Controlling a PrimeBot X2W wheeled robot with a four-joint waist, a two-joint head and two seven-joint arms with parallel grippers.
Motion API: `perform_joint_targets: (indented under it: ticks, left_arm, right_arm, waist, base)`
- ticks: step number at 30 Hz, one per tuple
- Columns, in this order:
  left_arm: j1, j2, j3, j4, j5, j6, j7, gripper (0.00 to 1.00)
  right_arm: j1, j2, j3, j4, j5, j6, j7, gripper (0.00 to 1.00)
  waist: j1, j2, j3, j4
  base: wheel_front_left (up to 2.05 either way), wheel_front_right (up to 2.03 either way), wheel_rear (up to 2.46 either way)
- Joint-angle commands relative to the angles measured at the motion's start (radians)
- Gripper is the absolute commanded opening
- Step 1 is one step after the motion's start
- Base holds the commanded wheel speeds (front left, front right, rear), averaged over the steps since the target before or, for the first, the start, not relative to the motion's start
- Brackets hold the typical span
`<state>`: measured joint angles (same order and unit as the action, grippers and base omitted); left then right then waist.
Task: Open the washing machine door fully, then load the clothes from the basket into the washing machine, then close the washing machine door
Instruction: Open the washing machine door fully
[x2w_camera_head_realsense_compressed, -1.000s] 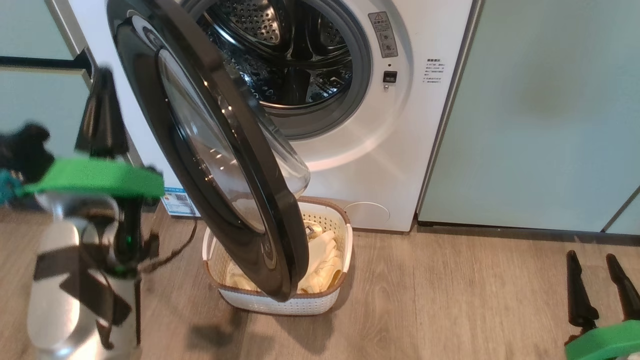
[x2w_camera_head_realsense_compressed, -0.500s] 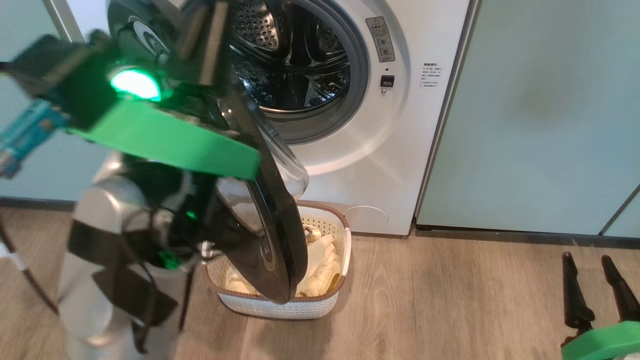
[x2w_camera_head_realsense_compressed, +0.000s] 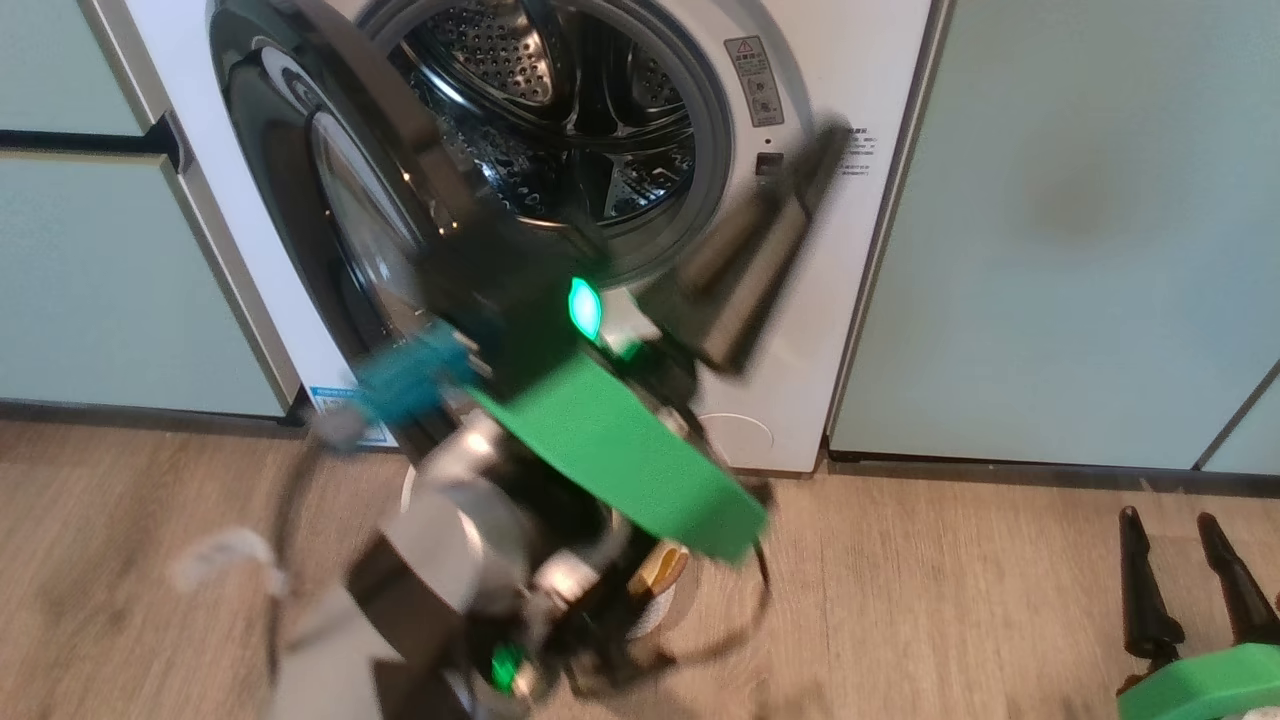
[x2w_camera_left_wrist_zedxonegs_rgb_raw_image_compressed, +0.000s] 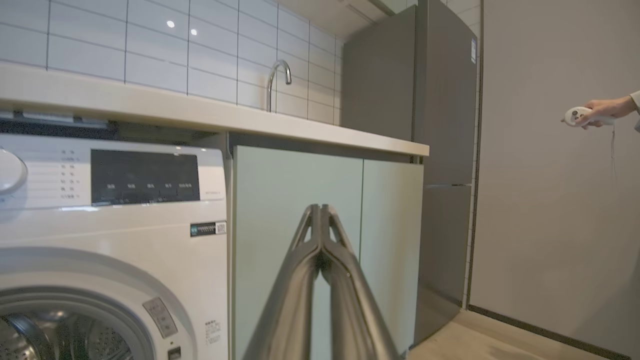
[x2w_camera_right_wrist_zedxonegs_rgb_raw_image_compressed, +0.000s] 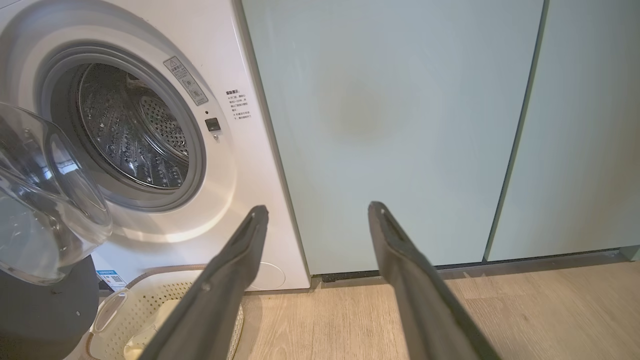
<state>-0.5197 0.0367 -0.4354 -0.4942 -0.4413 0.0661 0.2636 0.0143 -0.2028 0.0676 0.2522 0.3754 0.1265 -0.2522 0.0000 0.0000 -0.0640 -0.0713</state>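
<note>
Washing machine door (x2w_camera_head_realsense_compressed: 340, 210), upper left of head view, part open: stiff, hinged, probably heavy, glossy rim (x2w_camera_head_realsense_compressed: 250, 130) likely slick, glass bowl (x2w_camera_right_wrist_zedxonegs_rgb_raw_image_compressed: 50, 210) fragile, so I would push its rim; my left pincer (x2w_camera_left_wrist_zedxonegs_rgb_raw_image_compressed: 320, 215) clenched empty, my right pincer (x2w_camera_right_wrist_zedxonegs_rgb_raw_image_compressed: 315, 215) released.

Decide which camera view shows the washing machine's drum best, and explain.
The right wrist view: the drum faces the camera, nearly whole and sharp. The head view has it partly covered by the open door and the blurred left arm. The left wrist view catches its upper edge at bottom left.
</note>
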Motion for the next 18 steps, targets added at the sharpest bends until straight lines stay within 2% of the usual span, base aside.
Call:
perform_joint_targets:
  ticks: [1,8,18]
  left_arm:
    - [-0.012,0.014,0.017,-0.026,0.000,0.005,0.005,0.00]
    - [0.077,0.014,-0.151,0.053,0.009,-0.006,-0.015,0.00]
    - [0.160,0.016,-0.326,0.248,0.049,-0.093,-0.140,0.00]
  right_arm:
    - [-0.022,-0.011,0.012,-0.027,-0.009,0.004,-0.010,1.00]
    - [-0.028,-0.013,0.014,-0.028,-0.003,0.004,-0.010,1.00]
    - [-0.035,-0.017,0.015,-0.029,0.001,0.004,-0.010,1.00]
  waist:
    - [0.0000,0.0000,0.000,0.001]
    - [0.0000,0.0000,0.002,0.006]
    - [0.0000,0.0000,0.006,0.002]
  base:
    - [0.00,0.00,0.00]
    - [0.00,0.00,0.00]
    - [0.00,0.00,0.00]
